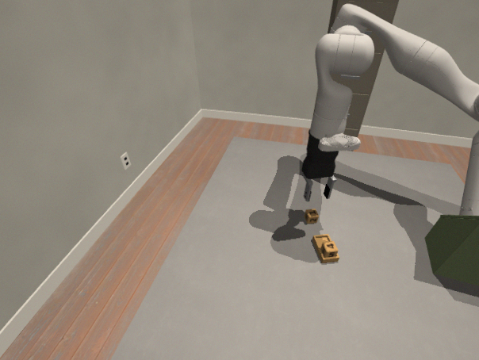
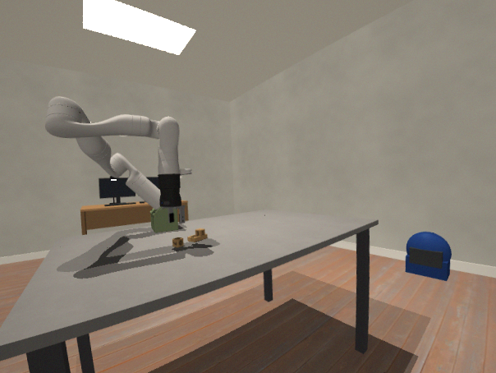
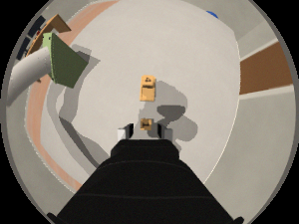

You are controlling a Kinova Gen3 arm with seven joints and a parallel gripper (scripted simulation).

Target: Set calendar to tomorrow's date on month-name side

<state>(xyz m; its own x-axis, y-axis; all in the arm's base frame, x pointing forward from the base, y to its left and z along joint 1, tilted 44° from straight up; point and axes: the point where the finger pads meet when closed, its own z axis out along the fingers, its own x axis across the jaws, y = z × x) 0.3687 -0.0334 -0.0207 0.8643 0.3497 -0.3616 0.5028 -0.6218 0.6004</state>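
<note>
A small wooden tray (image 1: 319, 243) (image 2: 192, 237) (image 3: 148, 94) lies flat on the grey table (image 1: 238, 301) (image 2: 263, 242). One wooden cube (image 1: 330, 248) (image 2: 200, 232) (image 3: 149, 82) stands in the tray with a 4 on top. The tray's other slot is bare. A second wooden cube (image 1: 312, 216) (image 2: 177, 241) (image 3: 146, 123) stands loose on the table just beyond the tray. My gripper (image 1: 318, 191) (image 2: 175, 218) (image 3: 146, 128) is open and empty. It points straight down and hangs a little above the loose cube.
The arm's green base block (image 1: 456, 250) (image 2: 163, 219) (image 3: 63, 62) stands on the table to the right of the tray. A blue bin (image 2: 428, 255) stands on the wooden floor off the table. A desk with a monitor (image 2: 111, 191) stands at the far wall.
</note>
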